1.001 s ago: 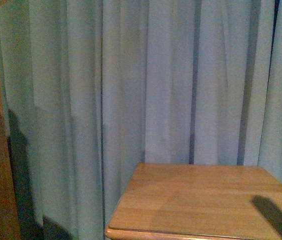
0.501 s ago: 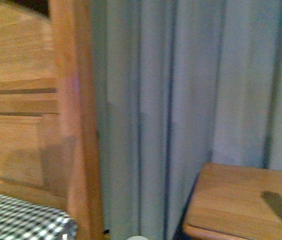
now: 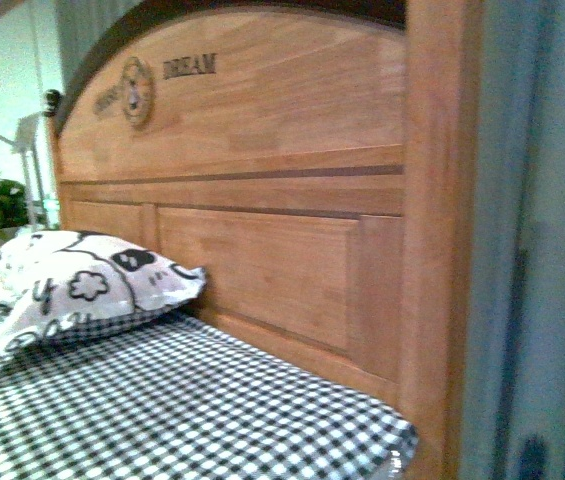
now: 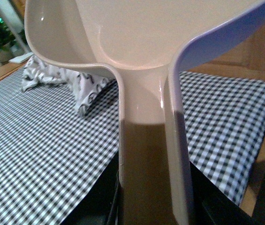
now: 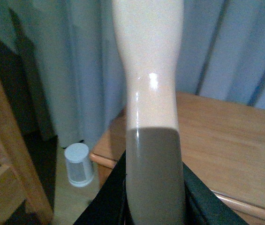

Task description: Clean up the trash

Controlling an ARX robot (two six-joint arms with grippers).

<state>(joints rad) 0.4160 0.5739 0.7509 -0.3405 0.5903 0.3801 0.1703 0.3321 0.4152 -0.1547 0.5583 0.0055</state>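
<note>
**tidybot_fan:** Nowhere near the left gripper or the right gripper can I find the trash. That paper wad just isn't in any view. So what's the step here?

**arx_nerd:** Searching, I'd say. The left gripper is clamped on the neck of the dustpan. The right gripper is closed round a beige handle, probably the brush, but its head is out of shot. To do it well, I'd scan the checked sheet under the left gripper first and keep the pan tipped up off the fabric. And don't take the pillow beyond the pan for trash.

**tidybot_fan:** Head count?

**arx_nerd:** Zero wads, one dustpan, one beige handle, one pillow I'm sure of, one headboard. Below the right gripper there's one wooden tabletop. One little white container sits on the floor beside it, maybe a bin, can't tell.
</note>
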